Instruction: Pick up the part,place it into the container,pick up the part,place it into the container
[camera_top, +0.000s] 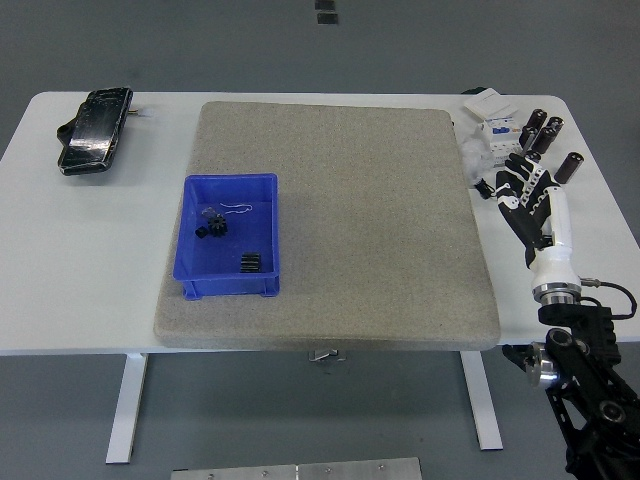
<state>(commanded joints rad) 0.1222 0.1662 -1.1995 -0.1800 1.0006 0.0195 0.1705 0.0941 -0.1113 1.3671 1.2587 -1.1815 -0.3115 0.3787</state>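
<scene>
A blue container (230, 236) sits on the left part of a grey felt mat (340, 200). Two small black parts lie inside it, one a gear-like part (211, 229) and one a ridged part (250, 263). My right hand (524, 187) is over the bare table to the right of the mat, fingers spread and holding nothing. Just beyond its fingertips lie several small dark cylindrical parts (545, 130) and white parts (497, 128). My left hand is out of view.
A black device (95, 130) lies at the table's far left corner. A white box (487, 102) sits at the far right corner. The table's right edge is close beside my right hand.
</scene>
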